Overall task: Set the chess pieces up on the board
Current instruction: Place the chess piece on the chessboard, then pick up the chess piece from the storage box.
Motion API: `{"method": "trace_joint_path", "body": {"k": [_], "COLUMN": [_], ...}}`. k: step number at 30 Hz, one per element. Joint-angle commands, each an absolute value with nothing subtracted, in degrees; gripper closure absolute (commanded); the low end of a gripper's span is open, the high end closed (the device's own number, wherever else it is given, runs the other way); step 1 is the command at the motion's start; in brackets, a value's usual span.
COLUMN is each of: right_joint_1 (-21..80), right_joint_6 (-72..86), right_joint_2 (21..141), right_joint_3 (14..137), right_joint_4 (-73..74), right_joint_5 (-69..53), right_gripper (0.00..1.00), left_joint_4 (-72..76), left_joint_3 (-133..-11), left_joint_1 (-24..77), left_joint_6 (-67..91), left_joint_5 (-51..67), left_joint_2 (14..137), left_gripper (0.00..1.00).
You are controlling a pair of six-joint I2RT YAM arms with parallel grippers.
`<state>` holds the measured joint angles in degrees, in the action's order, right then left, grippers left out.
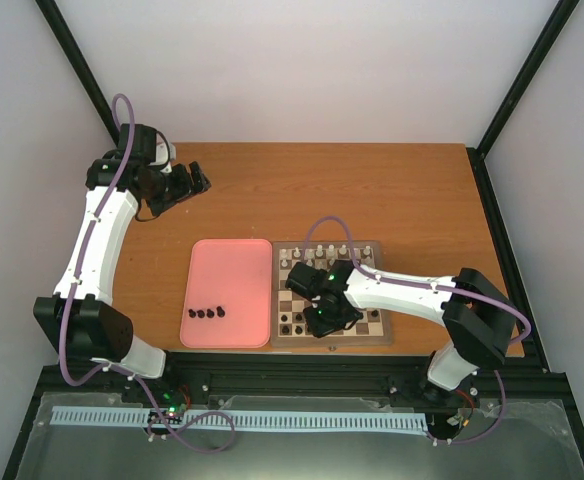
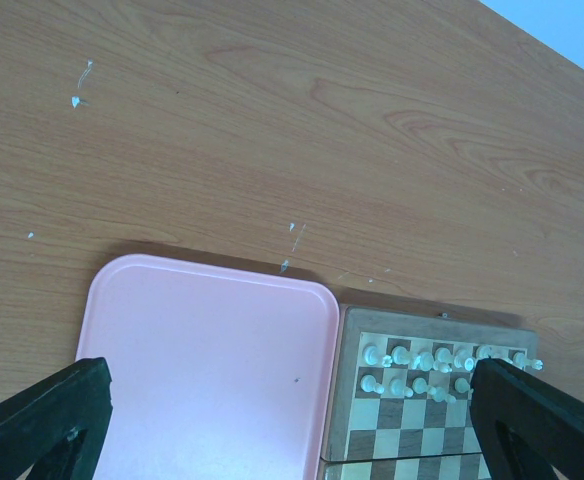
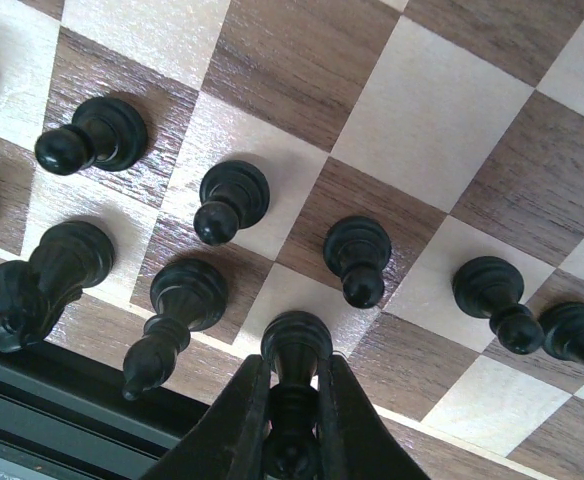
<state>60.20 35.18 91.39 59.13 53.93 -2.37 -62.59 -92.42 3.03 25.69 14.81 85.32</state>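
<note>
The wooden chessboard (image 1: 377, 322) lies right of centre, with white pieces on its far rows. My right gripper (image 1: 324, 318) is low over the board's near rows, starting to open around a black chess piece (image 3: 295, 352) whose base rests on a light square of the back row. Several black pieces (image 3: 230, 200) stand on the squares around it in the right wrist view. Several more black pieces (image 1: 207, 313) lie on the pink tray (image 1: 227, 265). My left gripper (image 1: 190, 182) is open and empty, high at the far left, looking down on the tray (image 2: 202, 370) and board (image 2: 412, 420).
The pink tray sits flush against the board's left edge. The right arm (image 1: 412, 290) stretches across the board's right half. Black frame posts rise at the table's far corners. A dark rail (image 3: 62, 400) runs just beyond the board's near edge.
</note>
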Motion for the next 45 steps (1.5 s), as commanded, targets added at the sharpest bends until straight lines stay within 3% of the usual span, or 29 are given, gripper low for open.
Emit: {"method": "trace_joint_path", "body": {"k": [1,11,20,25,28,32,45], "right_joint_1": [60.56,60.56,60.84,60.82,60.89,60.87,63.54], "right_joint_6": [35.02,35.65,37.14,35.25,31.06,25.47,12.53], "right_joint_2": [91.93,90.66,82.69,78.85,83.63,93.25,122.31], "right_joint_3": [59.38,59.49,61.79,68.04,73.93,83.29,110.55], "right_joint_4": [53.7,54.29,60.01,62.27,61.96,59.41,56.38], "right_joint_5": [-1.69,-0.74,-0.54,0.92,0.7,-0.12,-11.77], "right_gripper": [0.88,0.78,0.7,0.52,0.44,0.4,0.39], "left_joint_4": [-62.05,-62.05,-62.31,-62.16,-62.19,-62.39,-62.27], "left_joint_3": [-93.42,-93.34,-93.62,-93.6,-94.07,-94.37,-93.77], "left_joint_1": [3.39,3.36,3.39,3.4,3.41,3.4,3.34], "left_joint_6": [25.22,25.27,25.22,25.33,25.36,25.25,25.58], "left_joint_5": [15.12,15.15,15.19,15.21,15.28,15.21,15.41], "left_joint_2": [84.63,84.52,84.4,84.37,84.46,84.33,82.42], "left_gripper": [0.0,0.0,0.0,0.0,0.0,0.0,0.0]}}
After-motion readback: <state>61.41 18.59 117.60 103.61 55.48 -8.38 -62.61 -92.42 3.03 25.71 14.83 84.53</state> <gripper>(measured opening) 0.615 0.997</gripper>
